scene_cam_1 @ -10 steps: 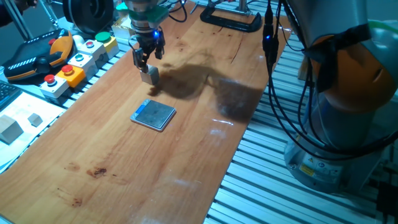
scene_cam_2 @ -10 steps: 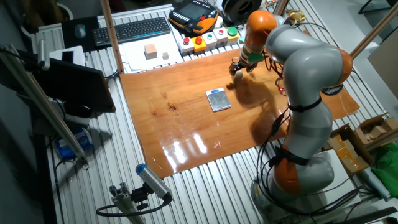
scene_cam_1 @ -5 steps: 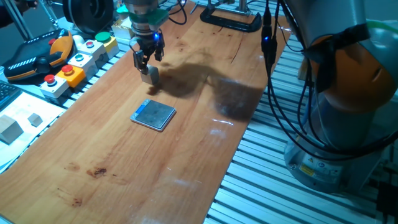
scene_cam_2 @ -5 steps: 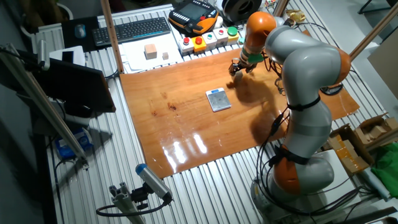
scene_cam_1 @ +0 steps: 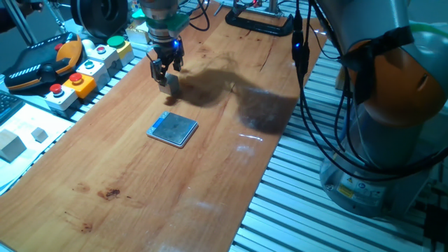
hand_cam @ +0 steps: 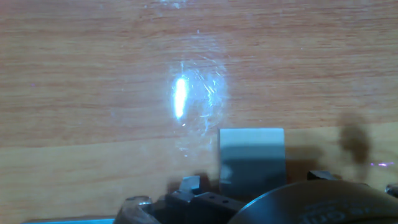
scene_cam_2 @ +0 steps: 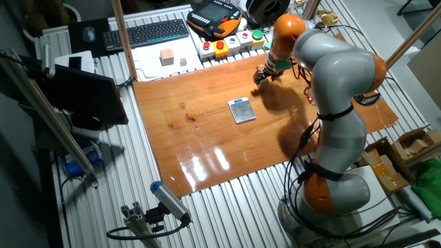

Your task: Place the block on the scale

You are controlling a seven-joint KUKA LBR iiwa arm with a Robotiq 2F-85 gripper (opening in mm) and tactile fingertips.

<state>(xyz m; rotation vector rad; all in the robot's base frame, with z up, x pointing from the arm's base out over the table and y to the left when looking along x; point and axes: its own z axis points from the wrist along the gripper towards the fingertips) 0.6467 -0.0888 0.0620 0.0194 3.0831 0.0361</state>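
Observation:
The block is a small pale cube standing on the wooden table, a short way behind the scale. The scale is a thin flat square with a grey-blue top, and it also shows in the other fixed view. My gripper hangs just above the block with its two dark fingers apart, open and empty. In the hand view the block stands on the table at the lower middle, close to the gripper body, and the fingertips are not clear. In the other fixed view the gripper hides most of the block.
Coloured push-button boxes and a teach pendant line the table's left edge. A black clamp lies at the far end. One larger pale wooden block and one small one sit off the table at the left. The arm's base stands at the right.
The gripper has shifted slightly down, closer over the block. The block and the scale have not moved.

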